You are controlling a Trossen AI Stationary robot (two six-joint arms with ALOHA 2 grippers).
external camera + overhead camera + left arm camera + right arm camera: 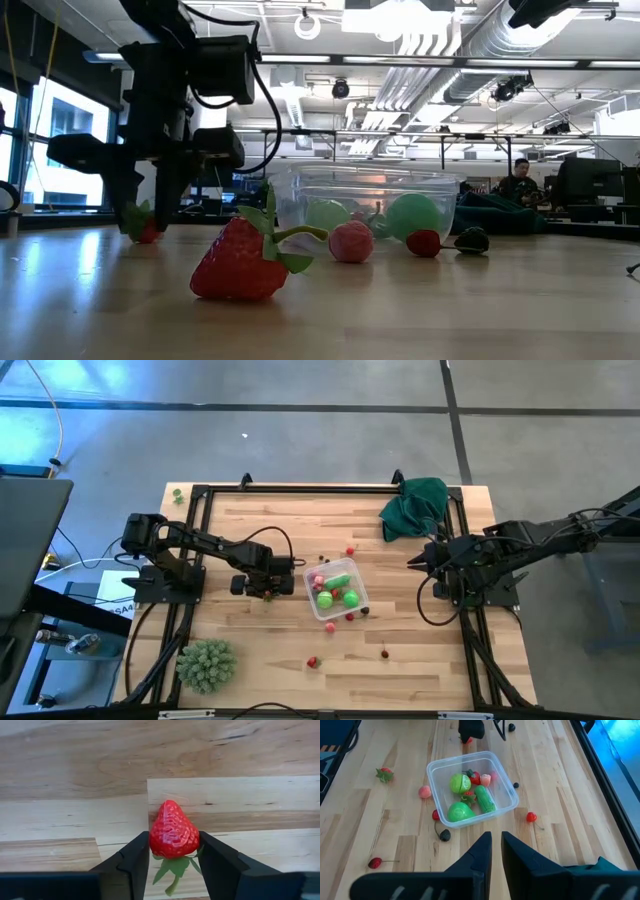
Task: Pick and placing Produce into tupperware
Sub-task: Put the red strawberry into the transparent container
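Observation:
My left gripper [174, 851] points down at the table left of the tupperware [330, 616], its fingers closed around a red strawberry [173, 830]. The tupperware is a clear box holding green rounded pieces [460, 784], a green long piece and small red ones. Loose produce lies around it: a pink piece [424, 791], cherries [531, 816], dark pieces [444, 835] and another strawberry [240, 265]. My right gripper [496, 845] hangs shut and bare above the table's right side. My left gripper pinches the strawberry between its two fingers, on its two sides near the leafy end [156, 851]. The fingers [137, 857] come from above, pointing down. The strawberry lies on the tabletop with its tip pointing away from the fingers and its green leaves [175, 867] between them.
A dark green cloth [413, 505] lies at the far right corner. A spiky pale-green ball [207, 665] sits at the near left. A black frame [320, 487] borders the wooden table. Bare wood lies near the front edge.

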